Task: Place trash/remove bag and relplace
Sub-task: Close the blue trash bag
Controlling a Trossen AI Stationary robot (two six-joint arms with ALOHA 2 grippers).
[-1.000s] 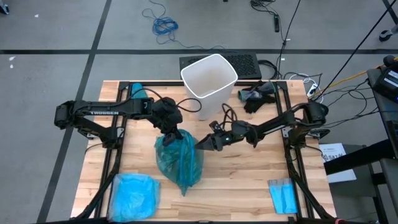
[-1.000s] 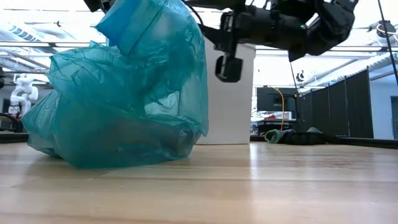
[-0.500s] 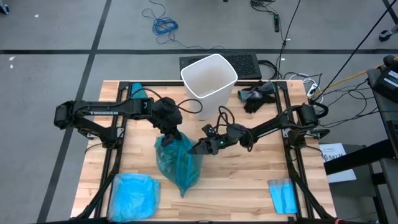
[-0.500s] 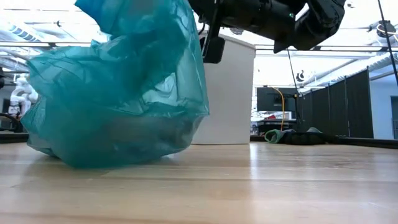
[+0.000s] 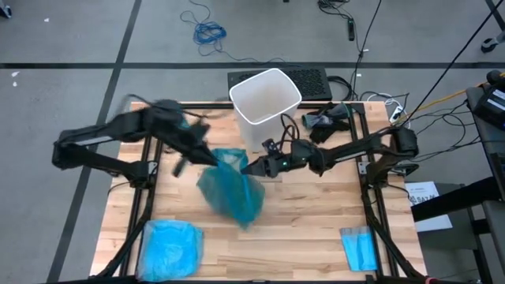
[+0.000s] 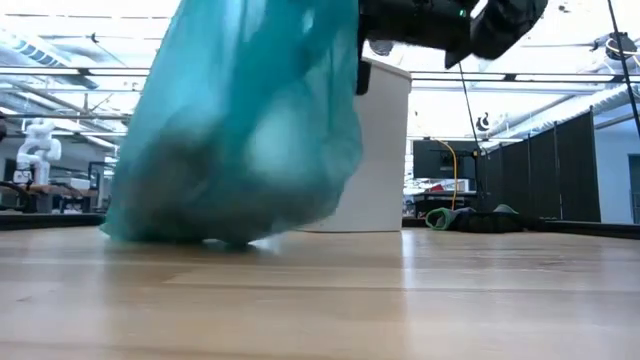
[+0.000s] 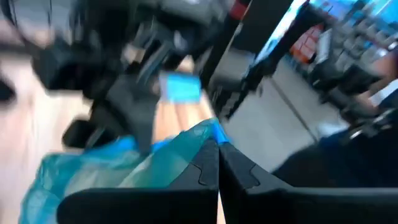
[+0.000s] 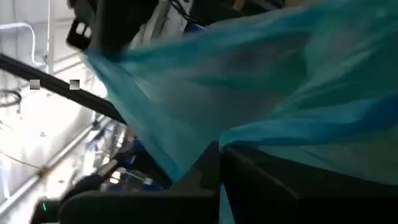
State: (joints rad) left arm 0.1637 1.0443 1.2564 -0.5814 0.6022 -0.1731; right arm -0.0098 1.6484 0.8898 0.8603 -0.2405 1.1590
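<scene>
The teal-green bag (image 5: 230, 192) hangs stretched between my two grippers over the table's middle, in front of the white bin (image 5: 264, 97). My left gripper (image 5: 208, 159) is shut on the bag's top at its left. My right gripper (image 5: 248, 168) is shut on the top at its right. In the low view the bag (image 6: 240, 130) fills the left half, and its bottom (image 6: 175, 236) is at table level; whether it touches the wood I cannot tell. The trash is hidden; only a dark shade shows through the bag's lower part. My left gripper pinches the bag's upper edge (image 7: 210, 133) between its two shut fingers, coming from the table's left and slanting slightly down. The plastic hangs away below the fingers. One layer or several, I cannot tell. My right gripper pinches a gathered fold of the bag's upper edge (image 8: 233, 138) between its shut fingers, coming about level from the table's right. The plastic runs taut from the fingers toward the other arm.
A paler sky-blue bag (image 5: 170, 248) lies at the near left corner and a small folded blue sheet (image 5: 359, 248) at the near right. A keyboard (image 5: 316, 79) and cables lie behind the bin, and a dark bundle (image 5: 327, 122) lies at the far right.
My right gripper has gone toward the bag's top, shut on it and risen a little. My left gripper has swung quickly up and toward the far left, tipping nearer level, still shut on the bag. The bag has been drawn upward and stretched out.
</scene>
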